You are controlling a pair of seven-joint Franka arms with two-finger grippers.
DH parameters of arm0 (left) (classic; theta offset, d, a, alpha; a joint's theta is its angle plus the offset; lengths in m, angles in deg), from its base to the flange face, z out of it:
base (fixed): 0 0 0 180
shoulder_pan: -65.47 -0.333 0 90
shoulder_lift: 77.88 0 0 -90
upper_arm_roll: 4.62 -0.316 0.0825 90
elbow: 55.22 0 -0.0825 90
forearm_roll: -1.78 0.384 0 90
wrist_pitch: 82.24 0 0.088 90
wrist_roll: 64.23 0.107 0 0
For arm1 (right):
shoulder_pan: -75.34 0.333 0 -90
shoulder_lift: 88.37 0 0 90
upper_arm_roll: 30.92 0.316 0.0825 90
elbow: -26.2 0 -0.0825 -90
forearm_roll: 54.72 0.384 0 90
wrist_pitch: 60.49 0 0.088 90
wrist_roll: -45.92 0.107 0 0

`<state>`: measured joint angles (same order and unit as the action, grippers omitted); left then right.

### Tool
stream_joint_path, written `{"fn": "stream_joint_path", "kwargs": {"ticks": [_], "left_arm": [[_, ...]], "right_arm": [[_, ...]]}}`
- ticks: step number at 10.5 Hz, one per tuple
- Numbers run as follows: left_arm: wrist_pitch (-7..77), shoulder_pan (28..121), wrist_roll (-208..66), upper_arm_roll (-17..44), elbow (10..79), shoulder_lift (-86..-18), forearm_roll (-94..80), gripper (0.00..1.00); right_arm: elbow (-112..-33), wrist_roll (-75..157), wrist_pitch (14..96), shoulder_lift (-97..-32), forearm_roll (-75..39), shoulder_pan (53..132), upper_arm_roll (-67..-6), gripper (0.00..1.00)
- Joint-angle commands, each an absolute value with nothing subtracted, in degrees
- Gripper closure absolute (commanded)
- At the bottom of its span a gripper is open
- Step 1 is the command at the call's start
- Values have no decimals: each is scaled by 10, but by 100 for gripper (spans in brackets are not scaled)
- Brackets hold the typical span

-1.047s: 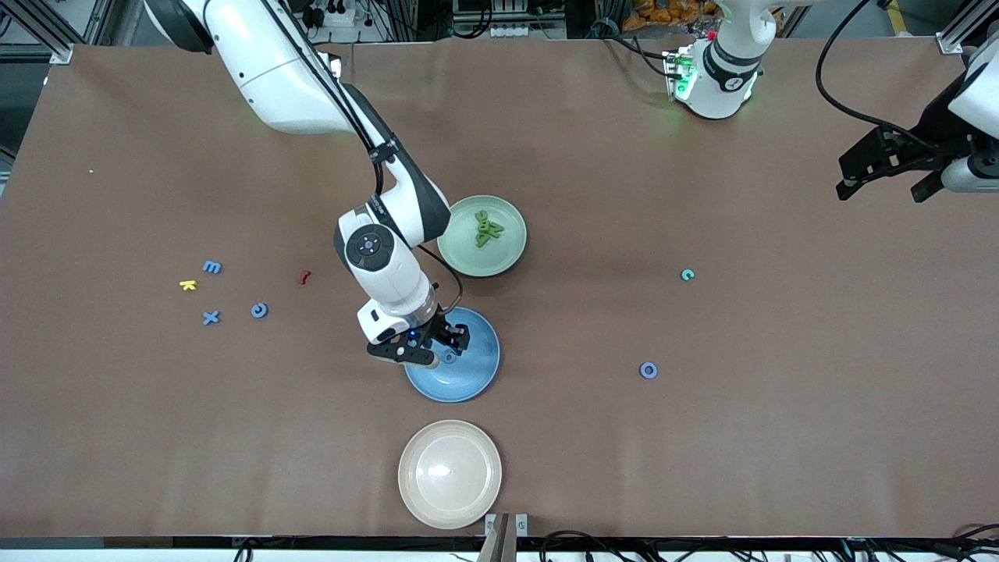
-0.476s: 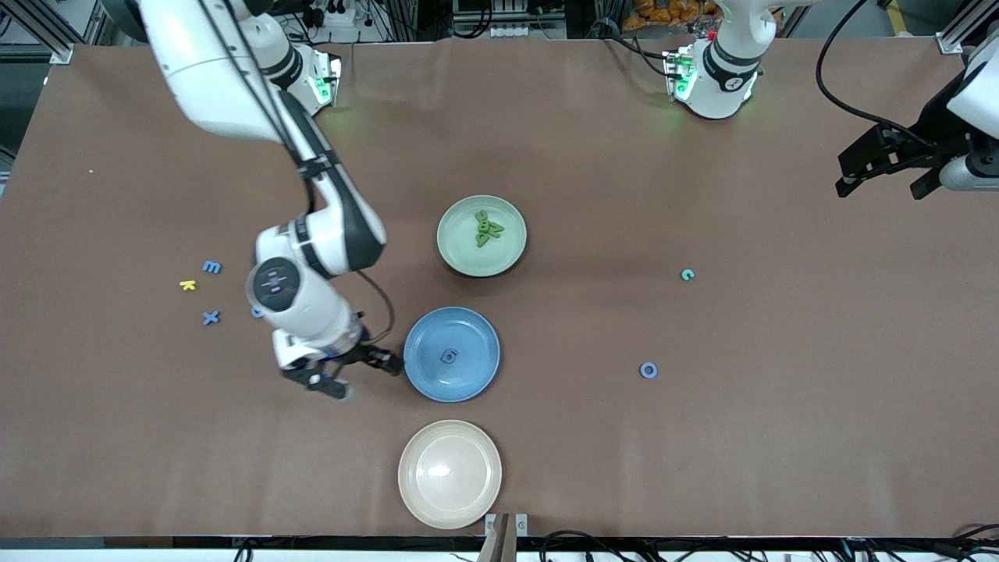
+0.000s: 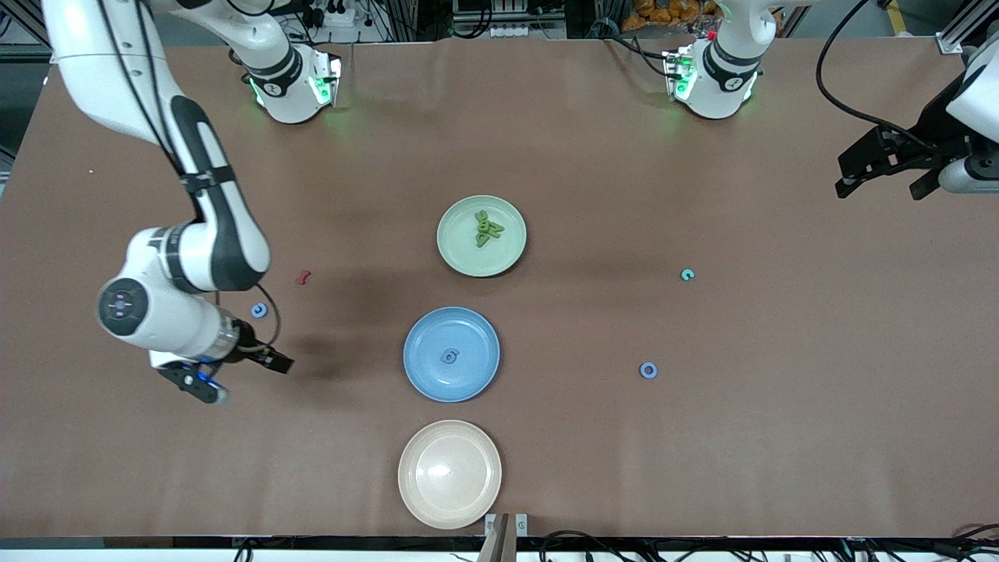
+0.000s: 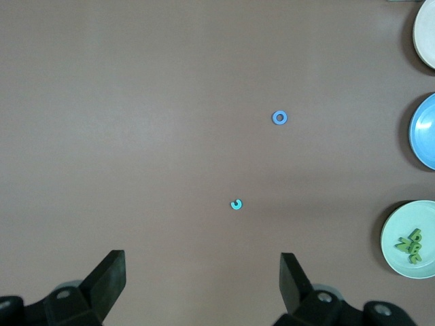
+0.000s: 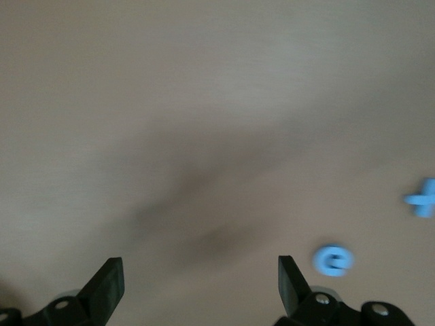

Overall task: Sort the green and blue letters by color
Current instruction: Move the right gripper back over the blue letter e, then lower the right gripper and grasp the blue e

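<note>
Now right claw [image 3: 238, 376], fingers apart and empty, hangs above the surface [image 3: 546, 453] just beside blue letter e [image 5: 333, 261]; it should centre over the letter, then descend squarely. Left claw [image 3: 882, 173] waits, fingers apart.

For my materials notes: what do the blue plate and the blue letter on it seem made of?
Blue plate: probably glazed ceramic or hard plastic, since its rim shows a soft sheen. Blue letter: looks like matte foam, flat and dull with no glint, though that is uncertain.

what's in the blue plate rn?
One small blue letter lies flat near the middle of the blue plate. Nothing else is on it, and nothing covers it: the right claw hangs open, away toward the right arm's end.
</note>
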<state>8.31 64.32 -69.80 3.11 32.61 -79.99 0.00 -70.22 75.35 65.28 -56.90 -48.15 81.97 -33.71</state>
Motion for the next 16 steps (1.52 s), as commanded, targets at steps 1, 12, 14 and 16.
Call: {"fn": "stream_joint_path", "kwargs": {"ticks": [1,12,14,16], "left_arm": [[72,644,-685,27,324,-802,-9,0],[72,644,-684,28,335,-800,5,0],[72,644,-684,28,341,-800,5,0],[73,645,-684,29,341,-800,5,0]], "right_arm": [[-863,739,719,-652,-519,765,-326,0],[-998,739,932,-626,-525,754,-320,20],[-1011,739,952,-620,-526,754,-319,32],[-1020,739,968,-616,-532,753,-319,57]]}}
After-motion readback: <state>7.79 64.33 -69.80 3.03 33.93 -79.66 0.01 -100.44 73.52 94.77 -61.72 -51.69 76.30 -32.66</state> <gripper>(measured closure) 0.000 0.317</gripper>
